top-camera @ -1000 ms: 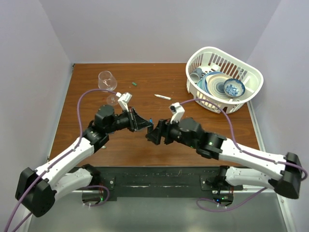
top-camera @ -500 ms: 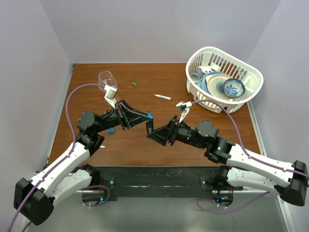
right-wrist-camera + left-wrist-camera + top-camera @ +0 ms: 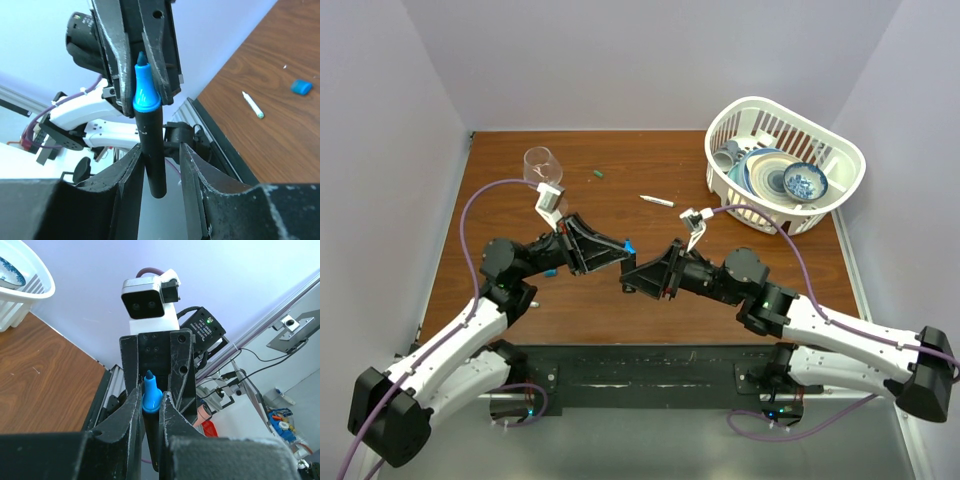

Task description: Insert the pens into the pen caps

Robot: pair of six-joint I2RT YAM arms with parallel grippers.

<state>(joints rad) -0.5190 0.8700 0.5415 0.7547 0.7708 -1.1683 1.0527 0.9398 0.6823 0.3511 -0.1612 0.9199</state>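
A black marker point(image 3: 151, 405) with a bright blue tip point(image 3: 629, 243) stands crosswise in my left gripper point(image 3: 151, 396), which is shut on it just below the blue collar. My right gripper point(image 3: 161, 150) faces it from the right. Its jaws straddle the marker's lower barrel point(image 3: 151, 150): one jaw is against the barrel and a gap shows on the other side. The blue cap point(image 3: 551, 270) lies on the table under the left arm and also shows in the right wrist view point(image 3: 302, 86). A white pen point(image 3: 657, 201) and a green cap point(image 3: 599, 174) lie farther back. Another white pen point(image 3: 252, 104) lies near the blue cap.
A white dish basket point(image 3: 750, 103) with plates and bowls stands at the back right. A wine glass point(image 3: 542, 165) stands at the back left, close to the left wrist. Both grippers point(image 3: 628, 265) meet above the middle of the brown table point(image 3: 650, 150).
Both wrists have turned and the two forearms have swung outward, while the grippers stay tip to tip at the centre. The right jaws have narrowed around the marker's barrel.
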